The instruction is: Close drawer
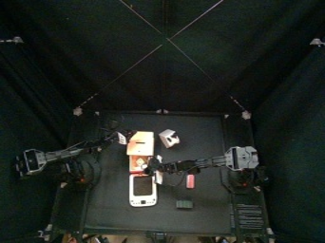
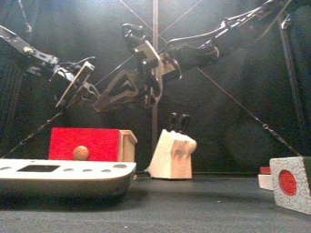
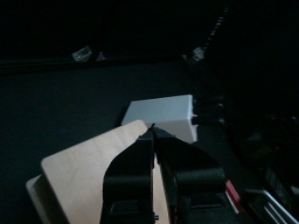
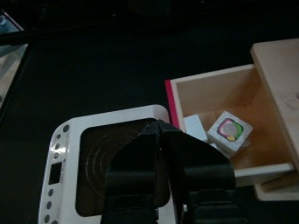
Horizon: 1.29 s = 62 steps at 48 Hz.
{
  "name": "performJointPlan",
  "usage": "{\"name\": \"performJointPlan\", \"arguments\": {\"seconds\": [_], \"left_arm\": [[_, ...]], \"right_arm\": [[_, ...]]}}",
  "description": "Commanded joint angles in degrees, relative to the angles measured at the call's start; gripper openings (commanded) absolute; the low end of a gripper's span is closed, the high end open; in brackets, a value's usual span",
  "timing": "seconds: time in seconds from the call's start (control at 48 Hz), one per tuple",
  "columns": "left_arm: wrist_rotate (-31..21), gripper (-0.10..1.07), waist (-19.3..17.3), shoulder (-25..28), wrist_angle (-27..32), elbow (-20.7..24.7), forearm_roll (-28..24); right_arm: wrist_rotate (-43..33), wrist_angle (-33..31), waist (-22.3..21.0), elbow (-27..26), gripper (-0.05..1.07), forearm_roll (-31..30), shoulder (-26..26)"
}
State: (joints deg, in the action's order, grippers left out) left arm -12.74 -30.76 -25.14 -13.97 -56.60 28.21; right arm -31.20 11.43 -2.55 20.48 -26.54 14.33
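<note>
The drawer cabinet (image 1: 139,143) stands left of the table's middle, with a pale wood top (image 3: 87,162). Its orange-red drawer (image 1: 136,163) is pulled out toward the front. The front view shows its red face with a wooden knob (image 2: 82,152). In the right wrist view the open drawer (image 4: 193,96) holds a small white block with a coloured face (image 4: 230,132). My left gripper (image 3: 152,131) is shut and empty, over the cabinet's top (image 1: 124,140). My right gripper (image 4: 155,131) is shut and empty, over the white gadget, just beside the open drawer (image 1: 156,170).
The flat white gadget with a grey screen (image 1: 143,191) lies in front of the drawer. A pale knife block with black-handled knives (image 1: 169,139) stands right of the cabinet. A small red thing (image 1: 189,180) and a black thing (image 1: 185,203) lie front right.
</note>
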Motion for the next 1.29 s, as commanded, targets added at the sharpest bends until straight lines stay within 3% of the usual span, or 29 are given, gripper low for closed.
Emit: {"name": "performJointPlan", "arguments": {"seconds": [0.0, 0.208, 0.458, 0.917, 1.271], "left_arm": [[0.09, 0.4, -2.02, 3.87, 0.88, 3.52, 0.44], [0.09, 0.4, -3.69, 12.39, 1.67, 7.03, 0.44], [0.0, 0.4, -5.71, 17.49, 1.76, 8.61, 0.7], [0.09, 0.4, -5.62, 18.72, 3.78, 8.09, 0.79], [0.09, 0.4, -5.62, 18.81, 3.78, 8.09, 0.7]], "right_arm": [[0.0, -0.97, 0.09, -2.46, 0.44, -0.18, -0.35], [0.0, -2.55, 0.35, -2.9, 0.44, -0.18, 1.23], [-0.18, -2.55, 0.26, -2.46, 0.44, 0.44, 1.85], [-0.26, -2.55, -0.18, -2.9, 0.44, 2.72, 3.16], [-0.18, -2.9, -3.43, -4.13, 0.44, 3.08, 4.22]]}}
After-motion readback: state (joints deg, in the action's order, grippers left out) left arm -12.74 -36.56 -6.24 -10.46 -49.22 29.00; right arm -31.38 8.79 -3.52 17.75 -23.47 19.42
